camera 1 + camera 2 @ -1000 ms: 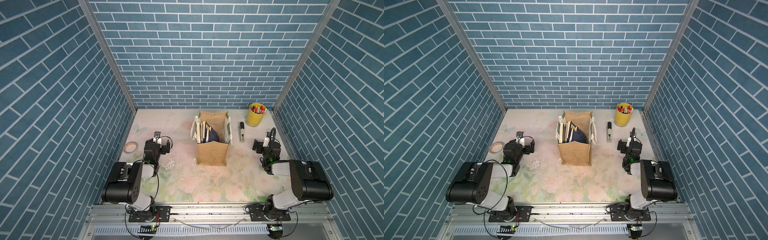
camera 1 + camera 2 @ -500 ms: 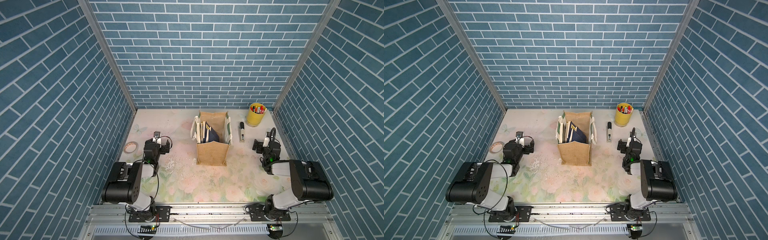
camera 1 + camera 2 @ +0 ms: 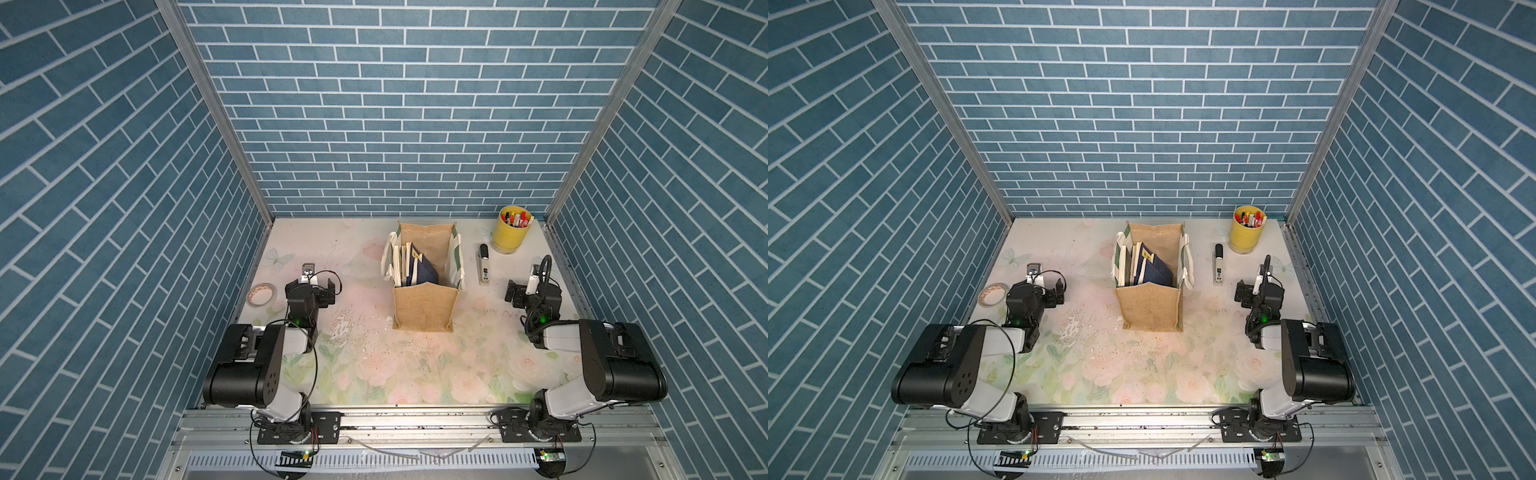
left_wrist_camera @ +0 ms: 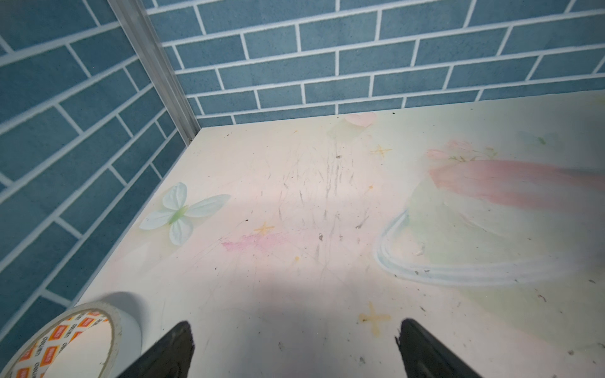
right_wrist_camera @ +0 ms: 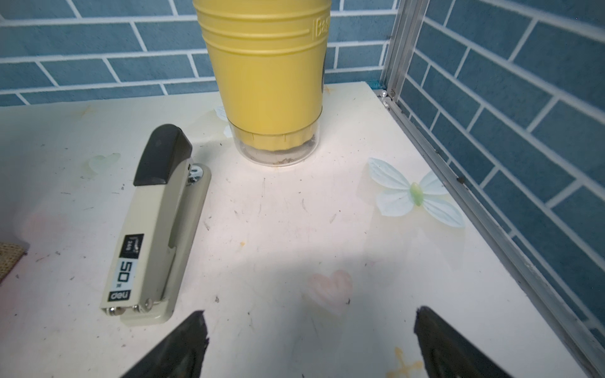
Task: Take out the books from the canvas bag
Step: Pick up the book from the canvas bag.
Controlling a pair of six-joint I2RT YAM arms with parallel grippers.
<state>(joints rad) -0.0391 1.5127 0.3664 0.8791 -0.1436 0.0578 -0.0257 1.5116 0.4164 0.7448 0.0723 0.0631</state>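
Only the left gripper moved, slightly left: left gripper (image 4: 294, 327) and right gripper (image 5: 311, 314) hold jaws wide, empty.

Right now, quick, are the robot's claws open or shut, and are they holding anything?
Left gripper: open, holding nothing.
Right gripper: open, holding nothing.

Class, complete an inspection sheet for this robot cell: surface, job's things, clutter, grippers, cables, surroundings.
Surface: floral tabletop, scuffed and speckled.
Job's things: canvas bag upright mid-table; books standing inside, none out.
Clutter: tape roll by left arm; stapler and yellow pen cup right of bag.
Grippers: left gripper open, empty; right gripper open, empty.
Cables: black cables loop at the wrists, clear of the bag.
Surroundings: blue brick-pattern walls; metal rail in front.
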